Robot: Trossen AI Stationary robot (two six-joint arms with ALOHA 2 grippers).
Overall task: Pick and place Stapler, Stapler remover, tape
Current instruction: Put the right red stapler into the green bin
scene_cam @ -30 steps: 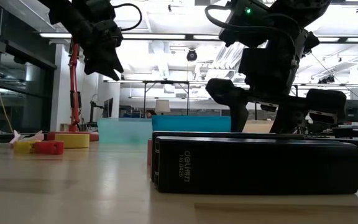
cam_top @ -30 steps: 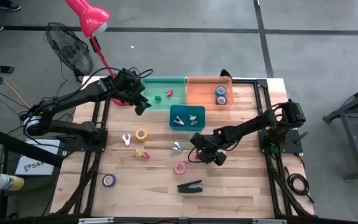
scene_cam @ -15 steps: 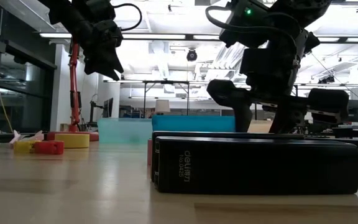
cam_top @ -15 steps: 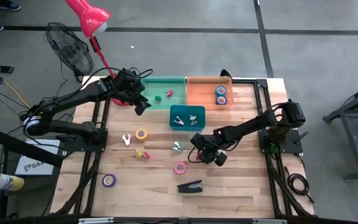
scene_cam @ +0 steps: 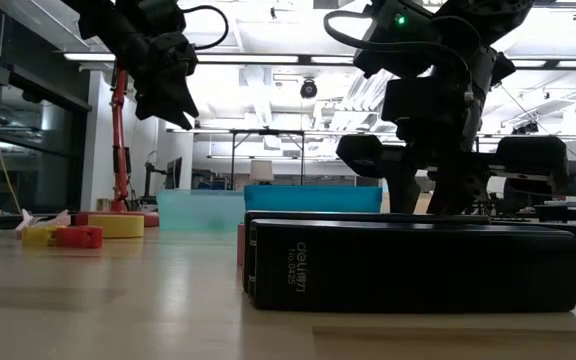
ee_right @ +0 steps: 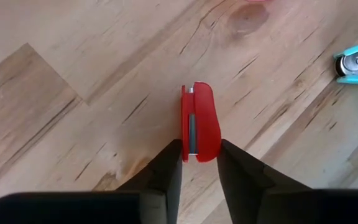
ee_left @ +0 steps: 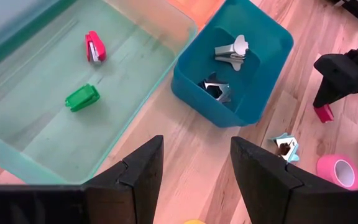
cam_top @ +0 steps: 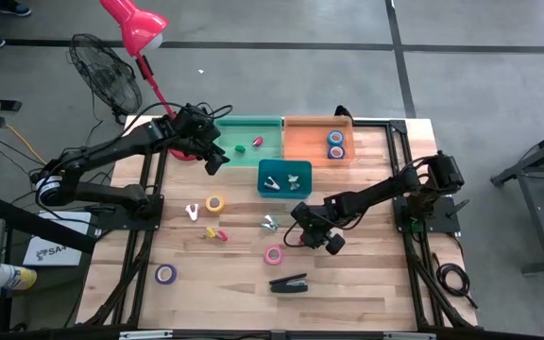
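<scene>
Where right tool [ee_right: 196,163] closes: small red stapler [ee_right: 200,121].

Two matte black jointed arms, black cables looping along them, blunt wedge-shaped black fingers [ee_left: 135,171], green indicator light

Bare planks surround the right gripper [cam_top: 297,236]; pink tape roll [cam_top: 274,254] and black stapler [cam_top: 289,282] crowd its near side.
</scene>
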